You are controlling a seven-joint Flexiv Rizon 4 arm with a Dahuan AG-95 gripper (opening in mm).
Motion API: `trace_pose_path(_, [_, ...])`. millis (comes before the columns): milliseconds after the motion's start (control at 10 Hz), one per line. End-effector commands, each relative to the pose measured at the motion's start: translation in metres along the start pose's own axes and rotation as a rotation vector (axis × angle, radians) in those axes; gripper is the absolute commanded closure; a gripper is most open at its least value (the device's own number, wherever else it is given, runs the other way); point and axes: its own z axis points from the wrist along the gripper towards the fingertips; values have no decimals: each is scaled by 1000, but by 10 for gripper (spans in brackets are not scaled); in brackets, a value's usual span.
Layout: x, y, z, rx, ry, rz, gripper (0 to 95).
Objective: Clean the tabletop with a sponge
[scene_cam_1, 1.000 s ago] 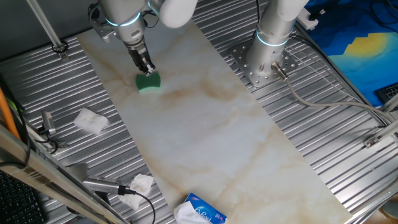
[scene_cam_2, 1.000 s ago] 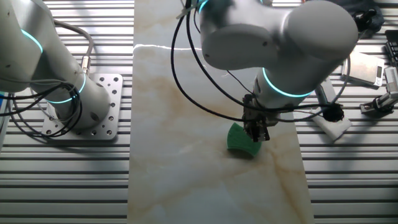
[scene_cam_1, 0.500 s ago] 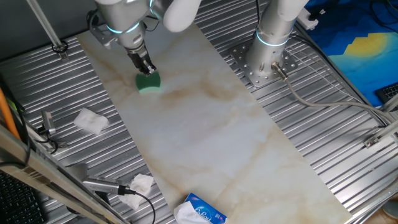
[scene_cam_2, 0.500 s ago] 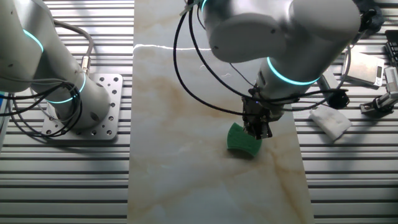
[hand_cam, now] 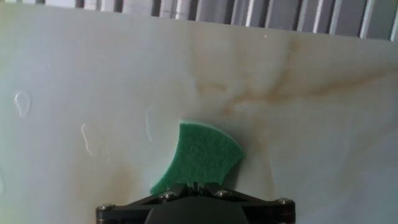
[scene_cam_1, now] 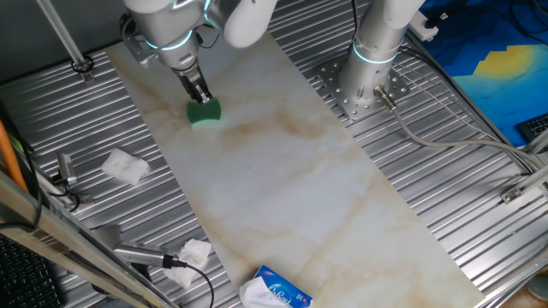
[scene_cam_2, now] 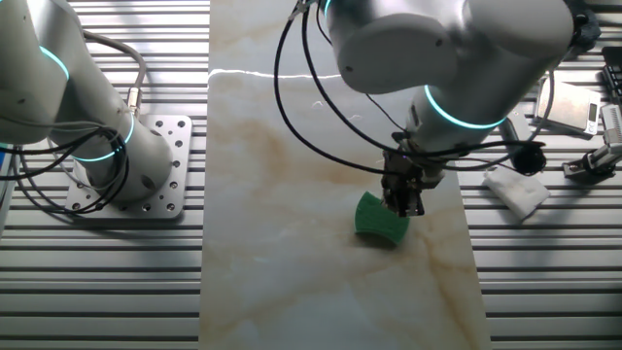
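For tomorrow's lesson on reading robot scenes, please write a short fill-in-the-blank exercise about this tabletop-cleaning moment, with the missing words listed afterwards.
1. The end effector is pinching a sponge whose colour is ____.
2. The sponge rests on the ____-look tabletop, not on the ribbed metal.
3. At the tabletop's near end in one fixed view lies a blue-and-white ____ pack.
4. In that same view, the crumpled white tissues lie on the ribbed ____ surface beside the slab.

Missing words: green; marble; tissue; metal
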Motion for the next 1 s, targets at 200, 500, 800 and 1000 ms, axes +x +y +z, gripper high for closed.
trace_pose_path(200, [-1,0,0,-2,-8,30,950])
trace_pose_path(500, [-5,-1,7,2,-45,44,950])
trace_pose_path(800, [-20,-14,20,-3,-50,50,950])
trace_pose_path(1000, [-21,-23,19,-62,0,130,950])
